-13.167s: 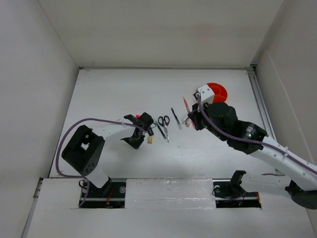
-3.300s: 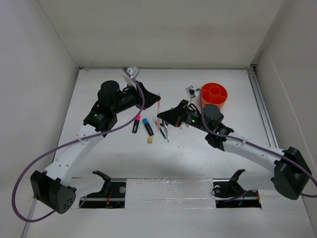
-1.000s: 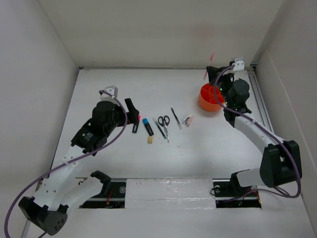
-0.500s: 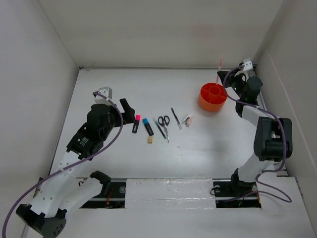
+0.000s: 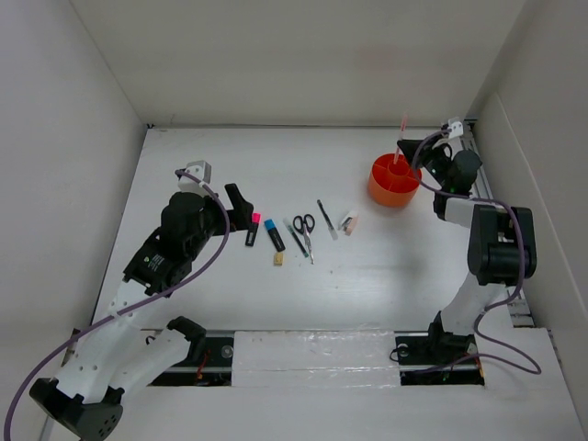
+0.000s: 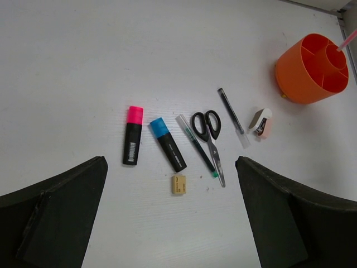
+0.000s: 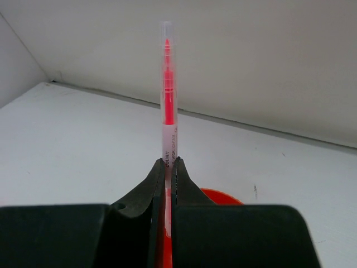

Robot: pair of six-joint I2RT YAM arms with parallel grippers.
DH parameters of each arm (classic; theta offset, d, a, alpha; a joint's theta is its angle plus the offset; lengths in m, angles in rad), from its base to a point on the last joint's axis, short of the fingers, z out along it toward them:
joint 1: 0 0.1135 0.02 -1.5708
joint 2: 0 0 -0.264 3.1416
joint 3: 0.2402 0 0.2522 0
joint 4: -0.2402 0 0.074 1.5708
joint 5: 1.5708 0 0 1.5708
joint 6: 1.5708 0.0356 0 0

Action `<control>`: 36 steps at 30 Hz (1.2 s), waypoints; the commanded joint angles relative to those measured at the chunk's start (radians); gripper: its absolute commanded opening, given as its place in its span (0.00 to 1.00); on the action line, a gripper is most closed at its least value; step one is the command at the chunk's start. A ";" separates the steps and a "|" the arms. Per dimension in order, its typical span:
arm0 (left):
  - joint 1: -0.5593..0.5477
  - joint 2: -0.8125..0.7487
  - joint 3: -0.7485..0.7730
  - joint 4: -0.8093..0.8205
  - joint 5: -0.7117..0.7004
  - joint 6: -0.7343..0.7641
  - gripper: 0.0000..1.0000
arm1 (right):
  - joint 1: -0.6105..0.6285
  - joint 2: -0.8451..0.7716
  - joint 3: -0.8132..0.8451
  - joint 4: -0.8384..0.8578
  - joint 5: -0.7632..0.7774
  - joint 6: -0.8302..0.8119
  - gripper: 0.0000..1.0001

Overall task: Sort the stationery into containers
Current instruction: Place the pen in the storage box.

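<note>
White tabletop (image 5: 202, 156) seen from above carries the round orange organiser (image 5: 393, 188) at far right, the right gripper (image 5: 409, 150) holding a pink pen (image 5: 402, 124) upright over it, the left gripper (image 5: 241, 208) hovering just left of the highlighters (image 5: 274, 235). From the left wrist, its fingers (image 6: 56, 212) stand wide apart above those highlighters, scissors (image 6: 210, 137), two thin pens (image 6: 197, 146) and two erasers (image 6: 178, 184) lying mid-table. From the right wrist, the jaws are clamped on the pen's barrel above the organiser.

White table (image 5: 230, 156) (matte, lightly textured) between plain white walls (image 5: 294, 55)
</note>
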 commanded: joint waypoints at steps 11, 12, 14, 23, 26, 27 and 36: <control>0.003 -0.005 0.002 0.041 0.017 0.015 1.00 | -0.033 -0.015 0.001 -0.030 -0.006 0.011 0.00; 0.003 -0.005 0.002 0.041 0.017 0.015 1.00 | -0.033 -0.024 0.010 -0.061 -0.006 -0.006 0.00; 0.003 -0.005 0.002 0.041 0.017 0.015 1.00 | -0.042 -0.034 0.020 -0.130 -0.030 -0.054 0.00; 0.003 0.015 0.002 0.041 0.017 0.015 1.00 | -0.052 -0.034 0.052 -0.251 -0.037 -0.106 0.00; 0.003 0.015 0.002 0.041 0.017 0.015 1.00 | -0.052 -0.034 0.052 -0.270 -0.046 -0.115 0.00; 0.003 0.015 0.002 0.041 0.017 0.015 1.00 | -0.052 -0.023 0.052 -0.270 -0.046 -0.124 0.00; 0.003 0.015 0.002 0.041 0.008 0.015 1.00 | -0.052 -0.041 0.034 -0.270 -0.055 -0.133 0.14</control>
